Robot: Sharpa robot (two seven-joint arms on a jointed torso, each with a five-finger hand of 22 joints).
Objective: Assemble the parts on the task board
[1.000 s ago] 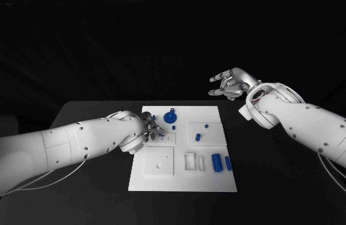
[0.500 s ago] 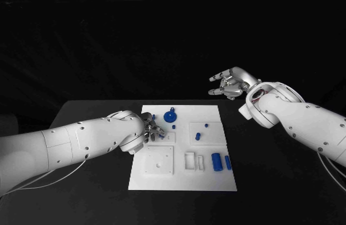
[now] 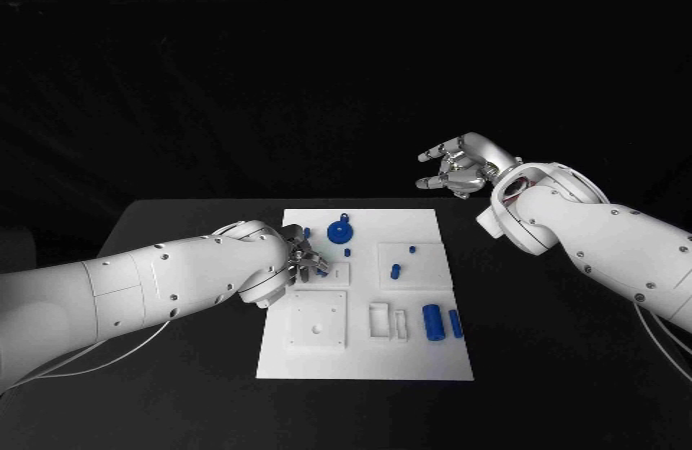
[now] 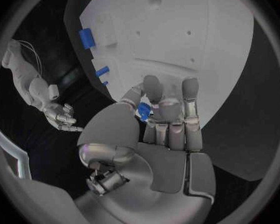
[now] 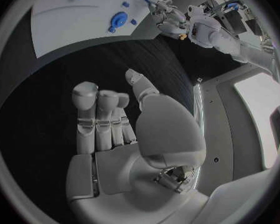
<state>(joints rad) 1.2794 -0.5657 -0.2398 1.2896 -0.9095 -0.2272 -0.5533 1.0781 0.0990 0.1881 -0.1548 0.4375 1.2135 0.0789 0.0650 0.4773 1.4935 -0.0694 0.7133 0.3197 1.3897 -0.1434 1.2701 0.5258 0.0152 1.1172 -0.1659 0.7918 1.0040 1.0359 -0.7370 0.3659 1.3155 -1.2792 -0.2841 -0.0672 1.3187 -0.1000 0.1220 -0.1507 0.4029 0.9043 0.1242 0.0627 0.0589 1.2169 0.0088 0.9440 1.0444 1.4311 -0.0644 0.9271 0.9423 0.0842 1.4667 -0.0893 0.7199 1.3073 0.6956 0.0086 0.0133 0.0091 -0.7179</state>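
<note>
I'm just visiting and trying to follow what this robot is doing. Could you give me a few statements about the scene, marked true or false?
1. The left hand pinches a small blue part. True.
2. The right hand rests on the task board. False: it is raised beyond the board, holding nothing.
3. A round blue part lies near the board's far edge. True.
4. The table is white. False: it is black; the board is white.
</note>
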